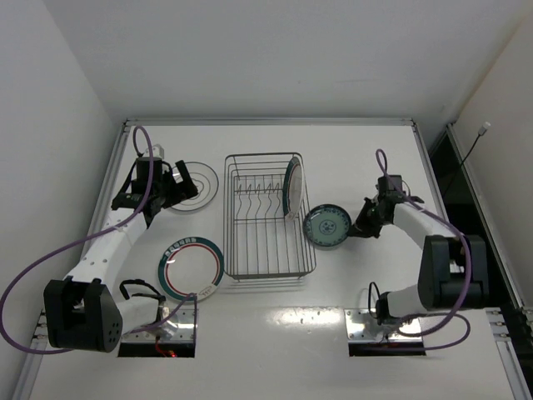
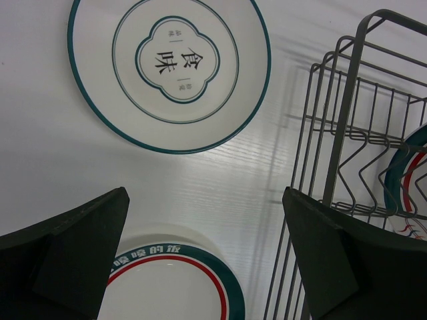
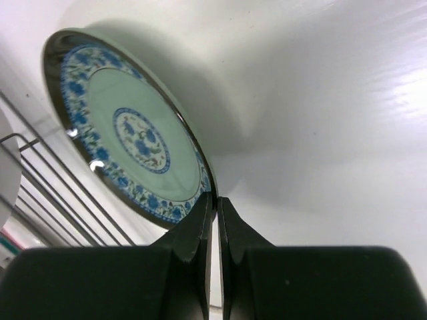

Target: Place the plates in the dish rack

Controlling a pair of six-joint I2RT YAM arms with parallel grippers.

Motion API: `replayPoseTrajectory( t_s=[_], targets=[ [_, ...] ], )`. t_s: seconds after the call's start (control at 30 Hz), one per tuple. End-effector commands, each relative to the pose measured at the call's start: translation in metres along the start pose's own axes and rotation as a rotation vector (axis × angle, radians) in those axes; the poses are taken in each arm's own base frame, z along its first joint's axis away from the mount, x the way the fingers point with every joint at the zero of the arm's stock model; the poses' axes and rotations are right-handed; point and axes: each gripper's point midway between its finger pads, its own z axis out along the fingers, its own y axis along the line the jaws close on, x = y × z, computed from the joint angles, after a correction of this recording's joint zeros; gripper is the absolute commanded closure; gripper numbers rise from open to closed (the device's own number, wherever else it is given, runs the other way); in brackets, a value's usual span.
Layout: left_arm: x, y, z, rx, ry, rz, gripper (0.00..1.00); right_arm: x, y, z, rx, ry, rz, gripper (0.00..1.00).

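Observation:
The dish rack stands mid-table. One green-rimmed plate stands upright in it at the back right and also shows in the left wrist view. The other green-rimmed plate lies flat left of the rack. The black-ringed plate lies at the back left. My left gripper is open and empty above the table between these two plates. My right gripper is shut on the rim of the teal plate, just right of the rack. The fingers pinch the plate's near edge.
The rack's wire wall is close on the right of my left gripper. White walls enclose the table on the left and at the back. A dark gap runs along the table's right edge.

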Motion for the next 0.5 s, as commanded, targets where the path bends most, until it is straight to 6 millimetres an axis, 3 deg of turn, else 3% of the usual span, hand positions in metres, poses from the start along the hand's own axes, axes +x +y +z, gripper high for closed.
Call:
replayPoseTrajectory(
  t_s=[0.0, 0.23, 0.37, 0.47],
  targets=[
    [-0.020, -0.004, -0.006, 0.005, -0.050, -0.005, 0.00, -0.029, 0.015, -0.030, 0.020, -0.142, -0.088, 1.00],
    [-0.020, -0.004, -0.006, 0.005, -0.050, -0.005, 0.00, -0.071, 0.031, -0.096, 0.119, -0.348, -0.176, 1.00],
    [-0.020, -0.004, -0.006, 0.005, -0.050, -0.005, 0.00, -0.088, 0.049, -0.136, 0.133, -0.459, -0.208, 1.00],
    [-0.020, -0.004, -0.006, 0.005, -0.050, -0.005, 0.00, -0.093, 0.061, -0.155, 0.123, -0.512, -0.228, 1.00]
  ],
)
